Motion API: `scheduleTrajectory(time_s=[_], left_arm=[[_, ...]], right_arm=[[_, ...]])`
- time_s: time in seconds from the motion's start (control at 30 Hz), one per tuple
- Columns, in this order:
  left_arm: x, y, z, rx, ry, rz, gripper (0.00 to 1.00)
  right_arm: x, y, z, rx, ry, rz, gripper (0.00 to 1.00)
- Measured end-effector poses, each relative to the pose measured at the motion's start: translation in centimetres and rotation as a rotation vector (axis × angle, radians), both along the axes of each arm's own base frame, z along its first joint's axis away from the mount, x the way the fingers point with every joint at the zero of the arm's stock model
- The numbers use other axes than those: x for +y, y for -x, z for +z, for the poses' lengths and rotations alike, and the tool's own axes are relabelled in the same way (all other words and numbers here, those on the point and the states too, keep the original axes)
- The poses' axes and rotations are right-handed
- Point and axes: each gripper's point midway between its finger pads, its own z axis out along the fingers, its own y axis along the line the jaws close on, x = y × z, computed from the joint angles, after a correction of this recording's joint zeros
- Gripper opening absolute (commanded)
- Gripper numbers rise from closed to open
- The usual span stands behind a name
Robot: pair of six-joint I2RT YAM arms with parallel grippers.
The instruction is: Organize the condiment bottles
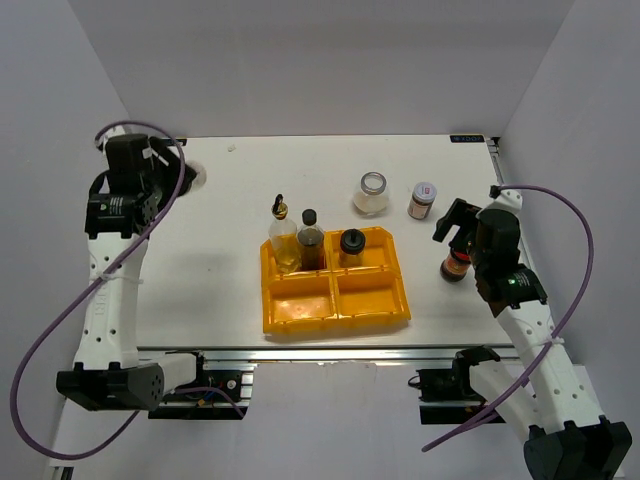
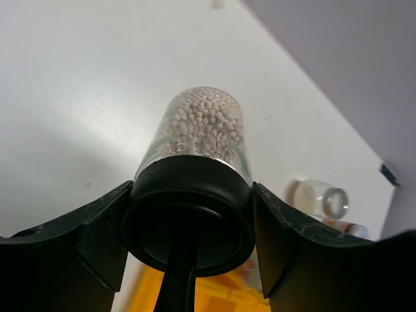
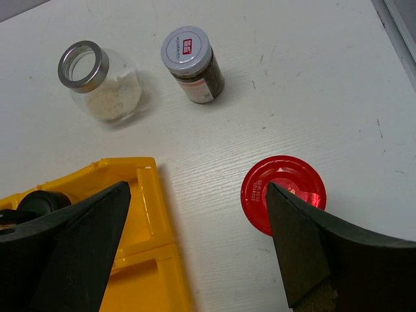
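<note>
The top external camera looked down from behind the near edge, taking in the whole worktop (image 1: 200, 290). The left wrist camera sat very close behind a black-lidded shaker (image 2: 195, 169), facing low across the worktop. The right wrist camera looked down from nearer, sharing the yellow tray (image 3: 153, 214), wide clear jar (image 3: 101, 84) and silver-lidded jar (image 3: 192, 62) with the top view.

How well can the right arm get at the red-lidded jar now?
Probably yes. The right gripper hangs open above the red-lidded jar, which stands clear of the yellow tray; the jar sits under one finger, so a small sideways shift seems needed.
</note>
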Motion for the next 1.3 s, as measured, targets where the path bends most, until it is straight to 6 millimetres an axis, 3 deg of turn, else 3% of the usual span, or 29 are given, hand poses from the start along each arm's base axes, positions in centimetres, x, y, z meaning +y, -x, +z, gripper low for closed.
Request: scheduleTrajectory(time_s=[0.07,0.13,0.2,0.5,0.6,0.67,0.83,1.03,1.17,1.3], left_arm=[[-1.4,-1.6,2.8,-0.083,0.000,-0.042,0.00],[-4.2,-3.2,5.1,-0.147,0.006,-0.122,0.00],[-7.5,-4.6,6.1,-0.186,0.011,-0.198,0.00],[-25.9,-9.2,5.2,-0.170,-0.082,-0.573,0.00],[-31.0,-9.2,4.6,-0.184,-0.116,-0.682,0.00],[-33.7,-8.1,3.5,-0.169,-0.134,-0.763,0.00],[-39.0,-6.0,0.2,-0.130,-0.178,-0.921,0.00],[-44.6,-4.1,-5.2,-0.073,-0.267,-1.070,0.00],[-45.9,-2.4,-8.6,-0.002,-0.311,-1.120,0.00],[-45.2,-2.1,-10.8,0.062,-0.340,-1.120,0.00]], right_arm=[[0.0,0.1,0.2,-0.008,-0.001,-0.001,0.89],[-0.2,0.2,0.4,-0.016,-0.001,-0.007,0.89],[-0.4,0.3,0.7,-0.026,-0.001,-0.017,0.89],[-3.1,0.4,-0.6,0.017,0.024,-0.160,0.90],[-4.3,0.5,-0.9,0.028,0.026,-0.217,0.89],[-5.2,0.7,-1.1,0.036,0.027,-0.259,0.89],[-7.3,1.3,-1.8,0.059,0.026,-0.351,0.89],[-8.0,1.7,-2.6,0.082,0.027,-0.377,0.89],[-8.0,1.7,-2.6,0.083,0.023,-0.376,0.89],[-7.9,1.7,-2.6,0.083,0.022,-0.373,0.89]])
